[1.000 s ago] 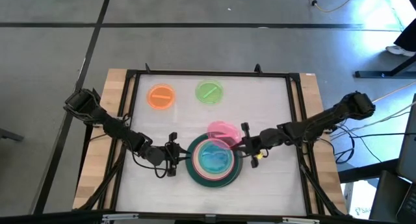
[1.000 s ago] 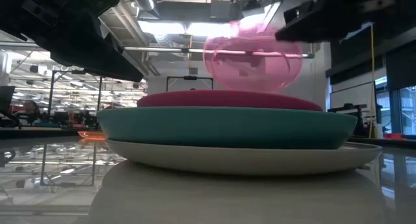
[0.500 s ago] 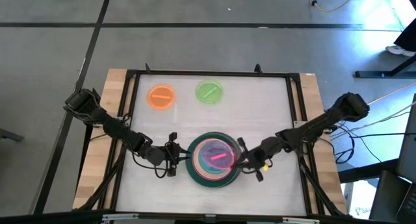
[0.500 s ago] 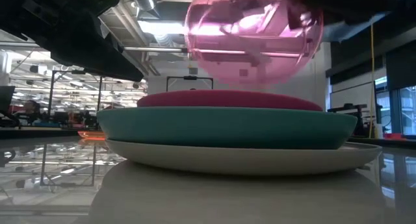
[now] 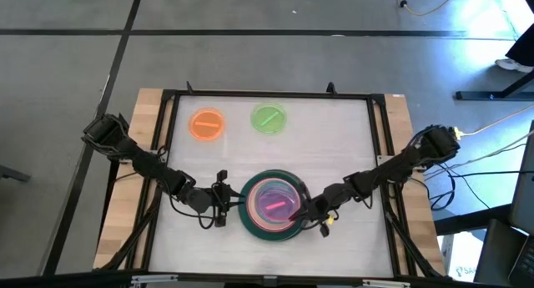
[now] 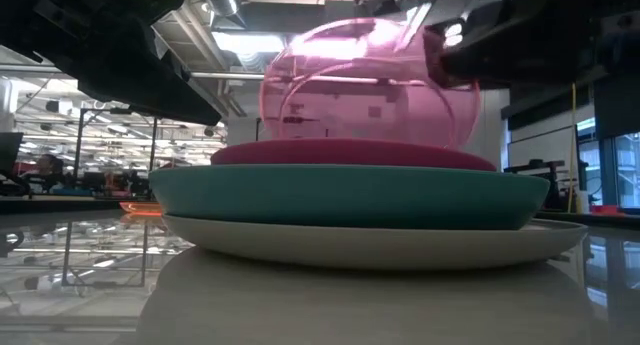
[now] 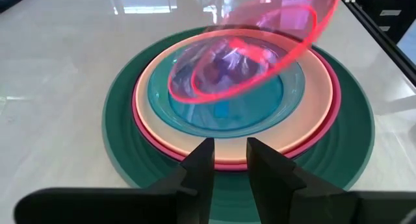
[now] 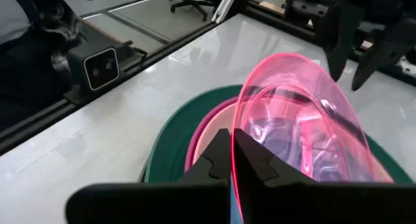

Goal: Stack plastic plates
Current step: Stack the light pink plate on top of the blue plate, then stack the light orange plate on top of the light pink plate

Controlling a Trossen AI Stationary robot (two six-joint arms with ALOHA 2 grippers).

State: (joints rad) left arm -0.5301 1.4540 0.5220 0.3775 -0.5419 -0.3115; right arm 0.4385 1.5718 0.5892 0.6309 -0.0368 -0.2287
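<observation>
The right pincer (image 8: 232,160) is clamped on the rim of the pink plate (image 8: 305,123), holding it tilted over the stack: peach plate (image 8: 209,143), magenta plate (image 8: 198,136), dark green plate (image 8: 170,136). The left pincer (image 8: 361,45) hangs beyond, over the white tabletop (image 8: 136,97)

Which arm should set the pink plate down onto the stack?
The right. Its end effector is shut on the pink plate's rim, holding it tilted over the teal plate that tops the stack. The left end effector waits beside the stack, holding nothing.
</observation>
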